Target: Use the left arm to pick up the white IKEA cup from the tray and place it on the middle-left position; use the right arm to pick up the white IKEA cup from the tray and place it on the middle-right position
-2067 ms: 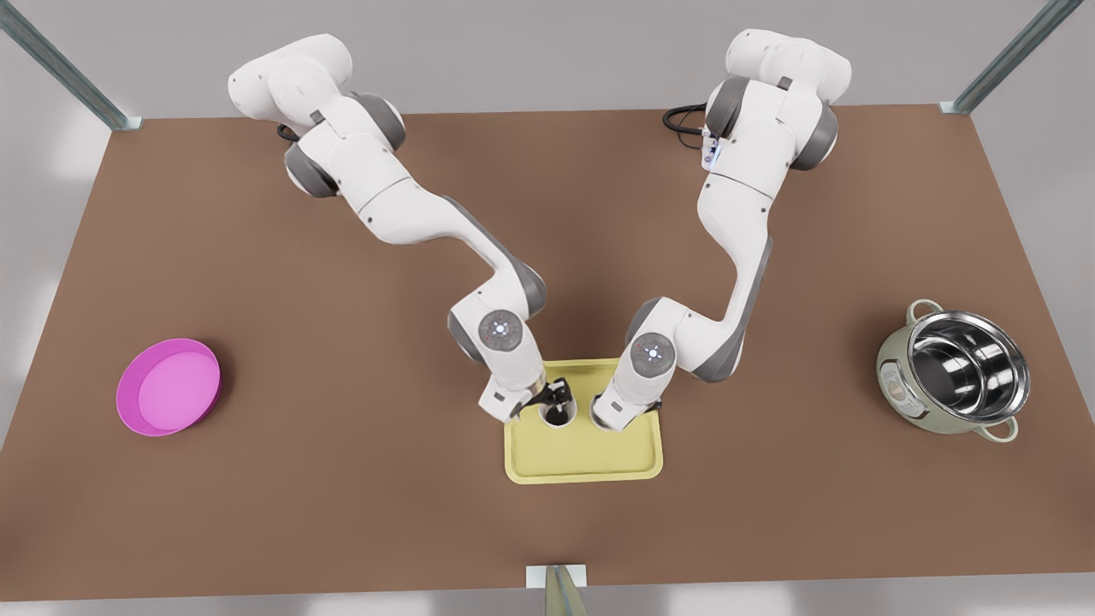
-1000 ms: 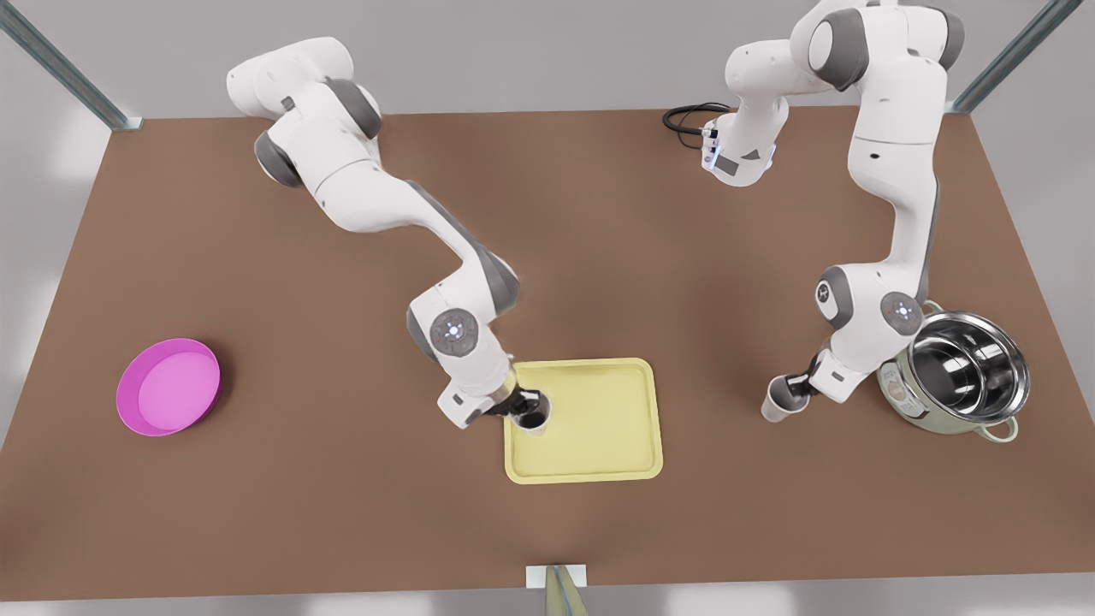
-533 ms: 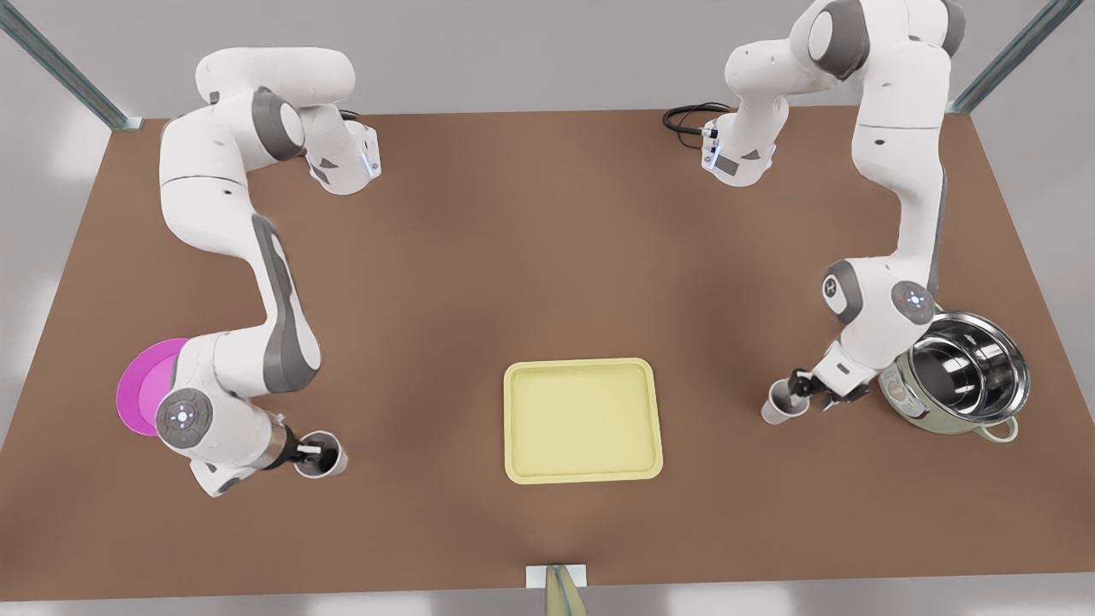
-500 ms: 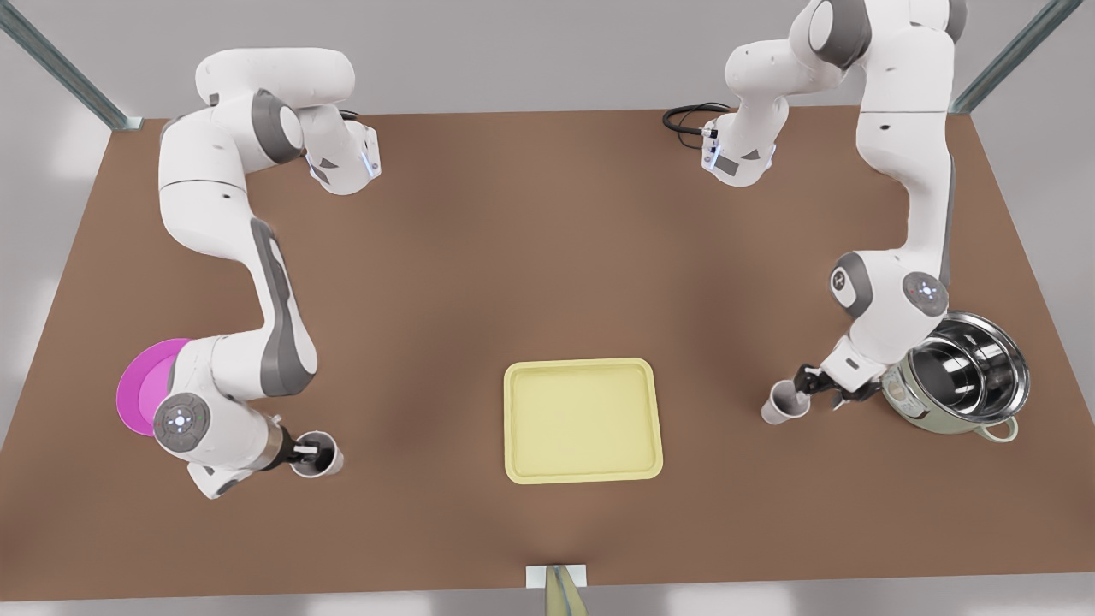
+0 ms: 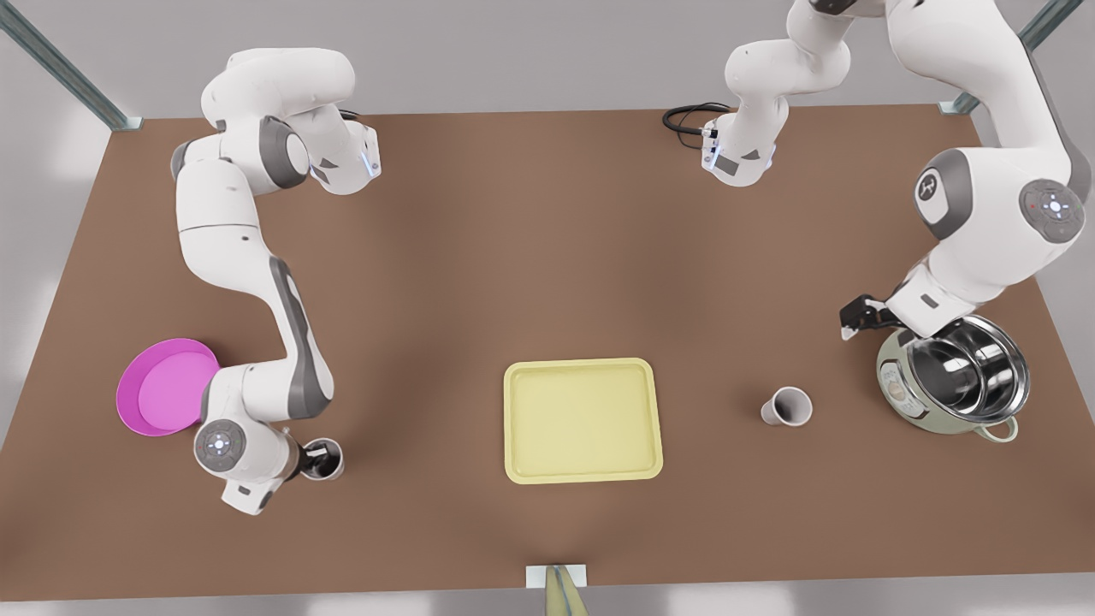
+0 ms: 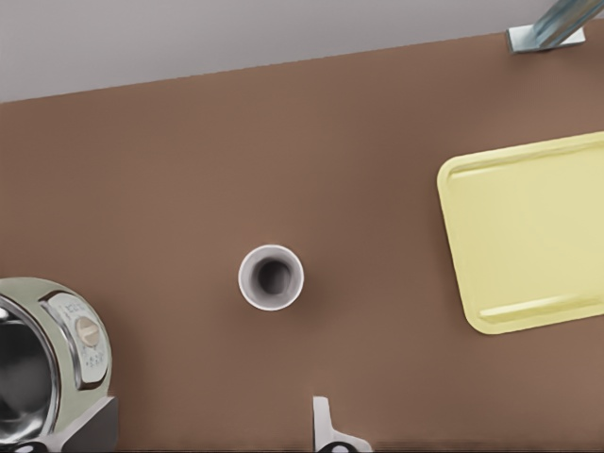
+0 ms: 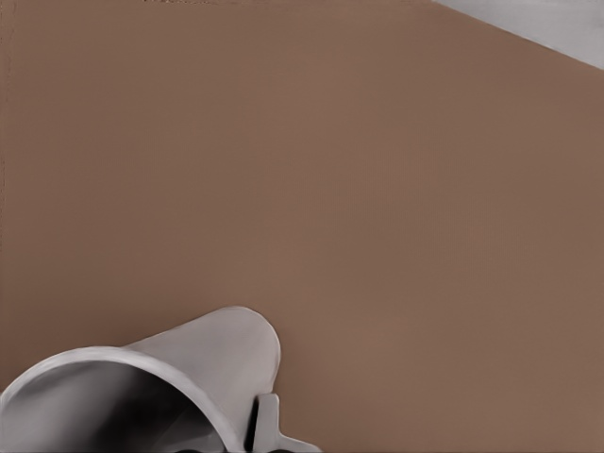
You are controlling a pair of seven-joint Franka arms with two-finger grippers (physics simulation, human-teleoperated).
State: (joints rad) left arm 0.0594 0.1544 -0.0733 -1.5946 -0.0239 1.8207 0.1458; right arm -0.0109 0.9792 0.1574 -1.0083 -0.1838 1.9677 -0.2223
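Right gripper (image 5: pixel 315 460) is over on the front view's left, low by the table (image 5: pixel 547 257), and it's pinching the wall of the held cup (image 5: pixel 330 462). One finger goes down inside the mouth. In the right wrist view another finger (image 7: pixel 268 427) sits on the outside of the white wall (image 7: pixel 189 377). So the grip is narrow, clamped on the rim. Can't tell if the cup's base is touching the table or sitting just above it. That cup is well off the tray (image 5: pixel 582 419), on the tray's side toward the front view's left. The magenta dish (image 5: pixel 162 389) is near it, farther out that way.

Left gripper (image 5: pixel 858 315) is on the front view's right, raised above the table and holding nothing. It's just beside the pot (image 5: pixel 958 376), on the tray's side of it. In the left wrist view its fingertip (image 6: pixel 325 425) and the other finger piece look spread wide.

The free cup (image 5: pixel 788 406) stands upright by itself on bare brown table, mouth up. It's between the tray and the pot, touching neither, and apart from the left gripper. The left wrist view looks straight down on it (image 6: pixel 271 277), with the pot (image 6: pixel 38 359) on one side and the tray (image 6: pixel 528 236) on the other.
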